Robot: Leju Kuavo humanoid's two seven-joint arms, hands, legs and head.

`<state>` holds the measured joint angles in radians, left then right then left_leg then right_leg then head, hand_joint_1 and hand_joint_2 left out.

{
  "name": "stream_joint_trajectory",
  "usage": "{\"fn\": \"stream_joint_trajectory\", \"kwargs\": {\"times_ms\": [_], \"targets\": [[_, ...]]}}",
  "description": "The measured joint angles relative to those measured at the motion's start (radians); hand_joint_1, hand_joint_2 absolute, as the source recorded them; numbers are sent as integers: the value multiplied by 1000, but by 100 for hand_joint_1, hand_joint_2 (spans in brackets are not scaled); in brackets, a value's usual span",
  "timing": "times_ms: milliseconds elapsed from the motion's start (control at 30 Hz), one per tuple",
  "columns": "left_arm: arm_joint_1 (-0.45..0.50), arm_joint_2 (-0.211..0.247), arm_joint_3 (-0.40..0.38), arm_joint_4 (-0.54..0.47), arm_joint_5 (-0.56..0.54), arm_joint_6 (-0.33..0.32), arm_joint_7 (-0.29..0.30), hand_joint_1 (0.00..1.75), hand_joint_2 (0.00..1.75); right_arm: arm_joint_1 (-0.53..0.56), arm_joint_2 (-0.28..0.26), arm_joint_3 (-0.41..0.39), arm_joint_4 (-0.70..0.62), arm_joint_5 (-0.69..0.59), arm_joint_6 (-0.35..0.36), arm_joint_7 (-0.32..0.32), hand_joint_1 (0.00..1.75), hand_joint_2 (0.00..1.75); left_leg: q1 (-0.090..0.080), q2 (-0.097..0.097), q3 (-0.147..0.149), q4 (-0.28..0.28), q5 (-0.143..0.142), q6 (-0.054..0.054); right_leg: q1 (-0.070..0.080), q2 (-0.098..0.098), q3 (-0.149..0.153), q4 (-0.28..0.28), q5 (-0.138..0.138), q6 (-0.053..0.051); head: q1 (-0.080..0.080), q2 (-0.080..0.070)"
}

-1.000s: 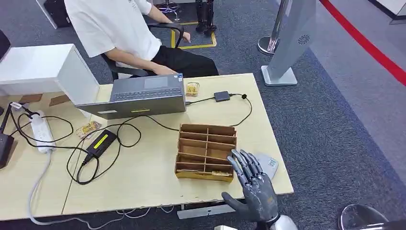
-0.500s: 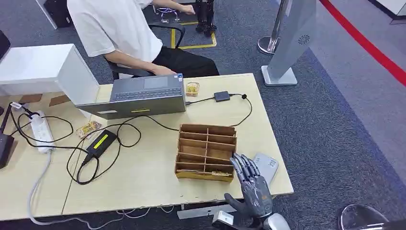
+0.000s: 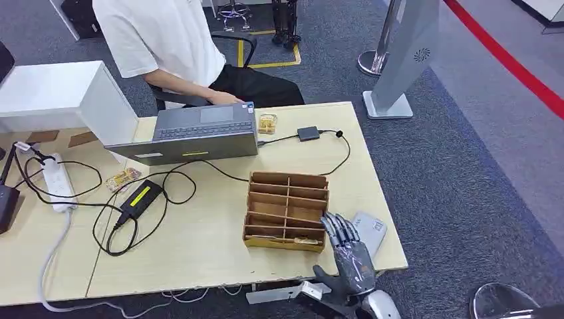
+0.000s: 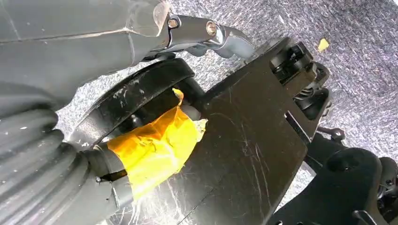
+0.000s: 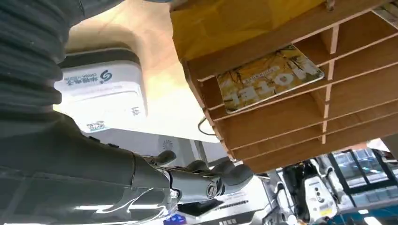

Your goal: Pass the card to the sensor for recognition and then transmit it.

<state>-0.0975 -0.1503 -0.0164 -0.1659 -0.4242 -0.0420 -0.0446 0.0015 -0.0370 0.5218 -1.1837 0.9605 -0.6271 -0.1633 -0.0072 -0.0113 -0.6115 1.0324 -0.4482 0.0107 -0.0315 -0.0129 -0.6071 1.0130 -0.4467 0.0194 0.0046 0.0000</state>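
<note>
A yellow card (image 5: pixel 270 77) printed HOTEL stands upright in a slot of the wooden organiser (image 5: pixel 300 126). From the head view it is a yellow sliver (image 3: pixel 304 240) in the front row of the organiser (image 3: pixel 287 207). The grey-white sensor (image 3: pixel 370 230) (image 5: pixel 101 89) sits on the table just right of the organiser. My right hand (image 3: pixel 349 260) hovers at the table's front edge by the organiser's front right corner, fingers straight and spread, holding nothing. My left hand (image 4: pixel 141 28) hangs over the floor with one digit (image 4: pixel 206 32) showing; its other fingers are hidden.
A laptop (image 3: pixel 199 131) stands at the back of the table (image 3: pixel 199 259), with a person (image 3: pixel 166 40) seated behind it. Cables, a power strip (image 3: pixel 56 181) and a black adapter (image 3: pixel 140 197) lie on the left. A grey stand (image 3: pixel 399 60) rises from the carpet beyond.
My right hand has drawn back slightly toward the front edge, uncovering more of the sensor. The person behind the laptop has shifted an arm.
</note>
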Motion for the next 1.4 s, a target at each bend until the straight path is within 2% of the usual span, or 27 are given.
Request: {"fn": "stream_joint_trajectory", "kwargs": {"times_ms": [333, 533, 833, 1400], "targets": [[-3, -2, 0, -1, -16, -3, 8, 0, 175, -70, 66, -24, 92, 18, 6, -47, 0, 175, 0, 0, 0, 0, 0, 0, 0, 0, 0, 0, 0, 0, 0, 0], [-3, -2, 0, -1, -16, -4, 9, 0, 175, -80, 85, -27, 99, 18, 22, -50, 0, 175, 0, 0, 0, 0, 0, 0, 0, 0, 0, 0, 0, 0, 0, 0], [-3, -2, 0, -1, -16, -4, 9, 0, 175, -80, 88, -27, 95, 21, 40, -39, 0, 175, 0, 0, 0, 0, 0, 0, 0, 0, 0, 0, 0, 0, 0, 0], [-3, -2, 10, -1, -19, -4, 10, 0, 175, -26, 69, -43, 26, 18, 16, -2, 0, 175, 0, 0, 0, 0, 0, 0, 0, 0, 0, 0, 0, 0, 0, 0]]}}
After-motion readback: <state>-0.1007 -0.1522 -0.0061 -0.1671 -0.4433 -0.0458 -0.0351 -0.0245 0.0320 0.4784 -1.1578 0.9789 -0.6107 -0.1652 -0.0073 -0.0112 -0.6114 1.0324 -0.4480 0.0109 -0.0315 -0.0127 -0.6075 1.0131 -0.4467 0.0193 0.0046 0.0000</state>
